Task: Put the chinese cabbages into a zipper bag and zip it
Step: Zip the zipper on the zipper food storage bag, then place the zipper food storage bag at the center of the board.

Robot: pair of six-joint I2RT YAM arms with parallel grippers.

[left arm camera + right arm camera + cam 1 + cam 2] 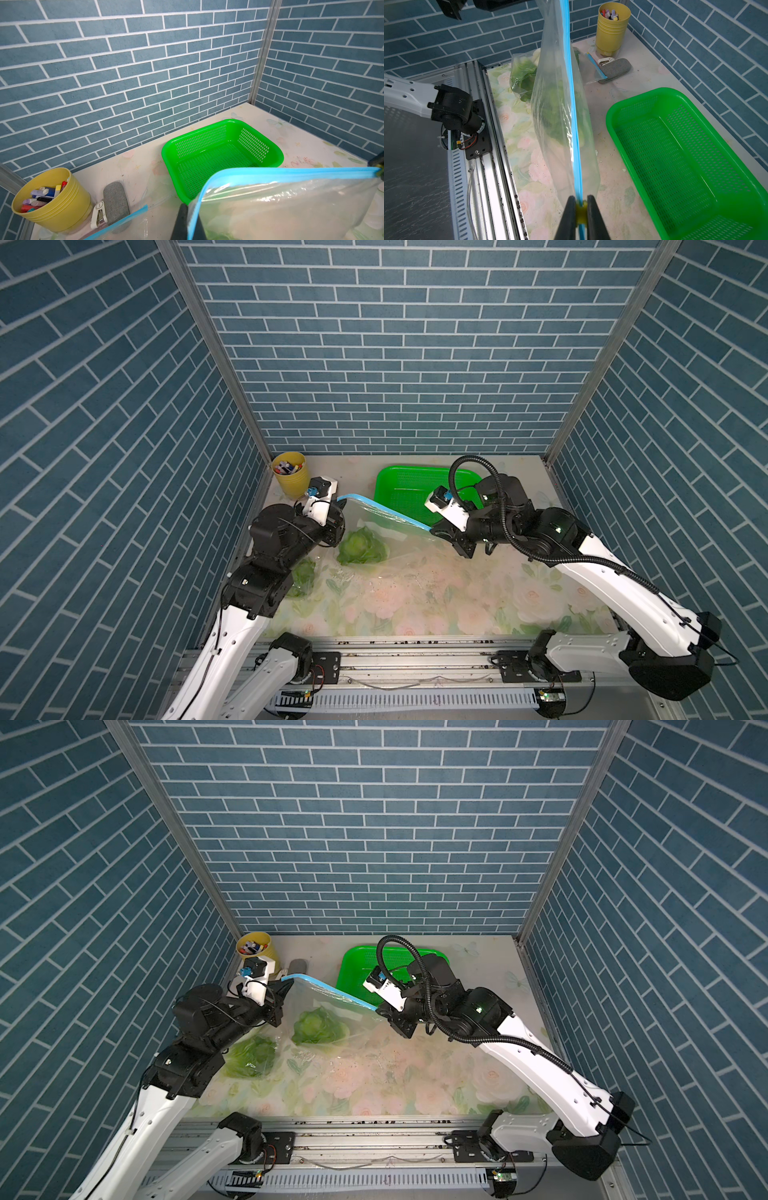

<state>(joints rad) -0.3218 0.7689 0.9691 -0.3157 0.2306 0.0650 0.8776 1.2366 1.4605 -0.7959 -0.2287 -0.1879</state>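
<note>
So here's where we're at: the bag (376, 533) is strung up between both arms. The left gripper (338, 503) is clamped right down on one end of the blue zip strip (384, 512). The right gripper (581, 204) is pinched on the other end, so the strip is pulled taut.

One cabbage (360, 548) sits in the belly of the bag, low over the tabletop (436, 597). We can't tell if the bottom touches. A second cabbage (250, 1057) lies in a second bag (589, 70) on the tabletop by the left arm.

We reckon the film is thin, slick and floppy, so the weight sags to the middle. The strip looks like the only stiffish part, so we'd hold it by the ends. Leaves bruise easily, so we wouldn't squeeze the belly.
</note>
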